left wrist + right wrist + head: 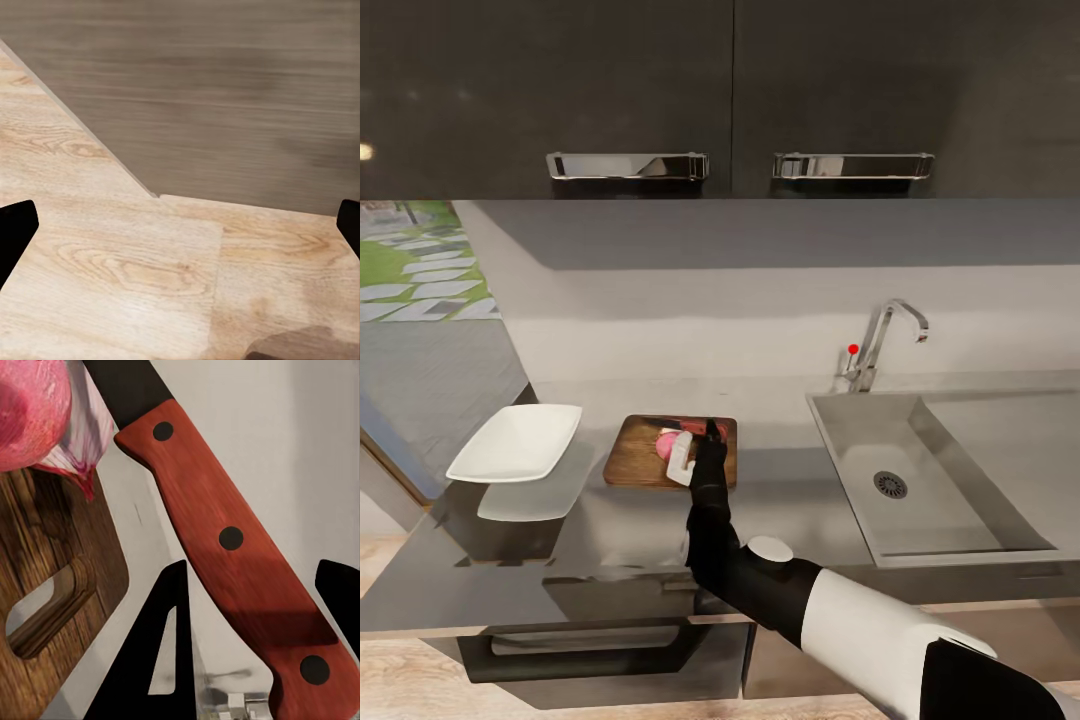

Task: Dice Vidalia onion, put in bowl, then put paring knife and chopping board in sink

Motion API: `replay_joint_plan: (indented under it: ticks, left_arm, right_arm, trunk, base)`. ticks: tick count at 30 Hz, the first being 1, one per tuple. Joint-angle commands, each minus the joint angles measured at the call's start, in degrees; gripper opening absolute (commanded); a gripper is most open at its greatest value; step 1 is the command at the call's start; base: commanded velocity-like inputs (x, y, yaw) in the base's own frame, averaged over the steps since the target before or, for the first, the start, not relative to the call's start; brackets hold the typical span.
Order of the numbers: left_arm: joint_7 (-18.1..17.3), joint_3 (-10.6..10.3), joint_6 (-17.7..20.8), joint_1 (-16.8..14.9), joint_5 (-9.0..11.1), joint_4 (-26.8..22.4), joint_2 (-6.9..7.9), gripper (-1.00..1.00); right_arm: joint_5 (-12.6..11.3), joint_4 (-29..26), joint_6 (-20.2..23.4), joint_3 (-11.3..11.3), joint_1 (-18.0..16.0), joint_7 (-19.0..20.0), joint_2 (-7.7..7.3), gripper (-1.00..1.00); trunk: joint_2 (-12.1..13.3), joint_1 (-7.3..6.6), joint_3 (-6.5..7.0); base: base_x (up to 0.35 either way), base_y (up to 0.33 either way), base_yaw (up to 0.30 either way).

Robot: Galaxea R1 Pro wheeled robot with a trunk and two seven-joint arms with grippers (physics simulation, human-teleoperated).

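One paring knife [232, 540] | one onion [34, 412] | one chopping board [635, 462] | right jaws astride knife handle

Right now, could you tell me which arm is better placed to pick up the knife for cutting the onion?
The right. Its tool already straddles the knife handle beside the onion on the board. The left wrist camera faces floor and a cabinet front, away from the counter.

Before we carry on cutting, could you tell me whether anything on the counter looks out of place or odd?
Nothing stands out. The pink onion rests on the chopping board, the paring knife lies between the right gripper's open fingers, and the bowl sits upright beside the board.
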Motion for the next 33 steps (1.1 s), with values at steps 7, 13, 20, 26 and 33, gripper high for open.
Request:
replay_joint_plan:
  ticks: [7,13,20,26,33]
  left_arm:
    - [-0.1,0.0,-0.3,-0.1,0.2,0.2,0.00,1.00]
    - [-0.1,0.0,-0.3,-0.1,0.2,0.2,0.00,1.00]
    - [-0.1,0.0,-0.3,-0.1,0.2,0.2,0.00,1.00]
    - [-0.1,0.0,-0.3,-0.1,0.2,0.2,0.00,1.00]
    - [-0.1,0.0,-0.3,-0.1,0.2,0.2,-0.01,1.00]
  right_arm:
    - [0.2,-0.6,0.3,0.1,-0.1,-0.4,0.00,-1.00]
    - [0.3,-1.7,0.3,-0.2,-0.1,-0.6,0.00,-1.00]
    - [0.4,-4.4,0.4,-2.5,-0.1,-0.8,0.00,-1.00]
    - [0.5,-5.1,0.4,-4.0,-0.1,-0.9,0.00,-1.00]
    - [0.3,-5.0,0.5,-4.1,-0.1,-0.8,0.00,-1.00]
  trunk:
    - [-0.1,0.01,-0.07]
    - [-0.1,0.01,-0.07]
    - [-0.1,0.01,-0.07]
    - [-0.1,0.01,-0.07]
    - [-0.1,0.01,-0.07]
  base:
    - [0.000,0.000,0.000]
    - [0.000,0.000,0.000]
    - [0.000,0.000,0.000]
    - [-0.032,0.000,0.000]
    - [-0.181,-0.062,0.000]
